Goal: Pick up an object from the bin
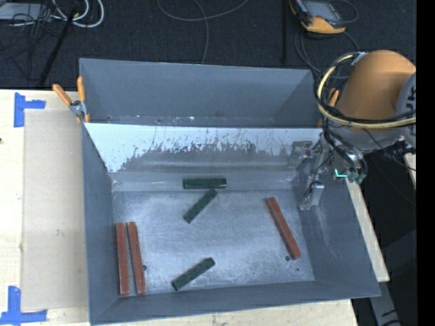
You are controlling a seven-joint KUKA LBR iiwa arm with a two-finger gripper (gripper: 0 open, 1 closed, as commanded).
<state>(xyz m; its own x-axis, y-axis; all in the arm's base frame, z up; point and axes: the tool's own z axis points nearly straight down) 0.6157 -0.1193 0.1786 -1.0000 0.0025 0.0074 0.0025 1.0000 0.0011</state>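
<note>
My gripper (pixel 310 194) hangs over the bin's right wall, near its upper right corner, with nothing visible between its fingers. Closest to it lies a long reddish-brown stick (pixel 283 227), slanting down to the right on the bin floor, just left and below the gripper. Two dark green blocks rest near the middle back: one lies level (pixel 204 183), the other (pixel 200 206) leans diagonally just beneath it.
Two reddish-brown sticks (pixel 129 258) lie side by side along the left wall at the front. A third dark green block (pixel 193 274) sits near the front edge. The arm with its orange cover stands at the right.
</note>
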